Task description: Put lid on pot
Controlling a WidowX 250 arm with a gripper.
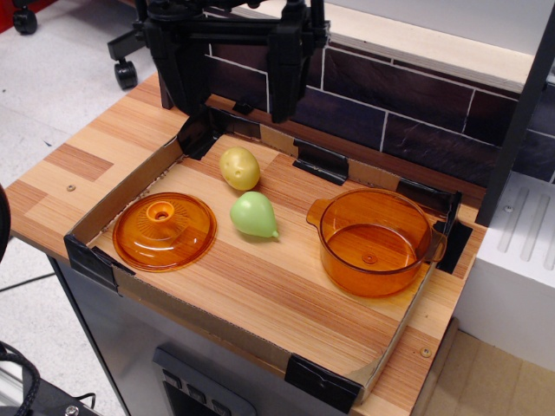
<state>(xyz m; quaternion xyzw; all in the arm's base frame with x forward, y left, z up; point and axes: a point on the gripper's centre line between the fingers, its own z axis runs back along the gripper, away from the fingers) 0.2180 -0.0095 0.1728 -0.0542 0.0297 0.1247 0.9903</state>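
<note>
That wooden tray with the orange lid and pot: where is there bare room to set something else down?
The widest bare wood runs along the near cardboard wall, in front of the lid and pot. A smaller strip lies behind the pot, right of the yellow potato. The middle is crowded: the green pear sits between lid and pot.

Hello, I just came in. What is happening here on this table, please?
Nothing is being handled yet. The robot arm hangs at the back, above the tray, with its jaws not clearly visible. The lid lies flat on the left, apart from the open pot on the right. A yellow toy fruit and a green one sit between them.
</note>
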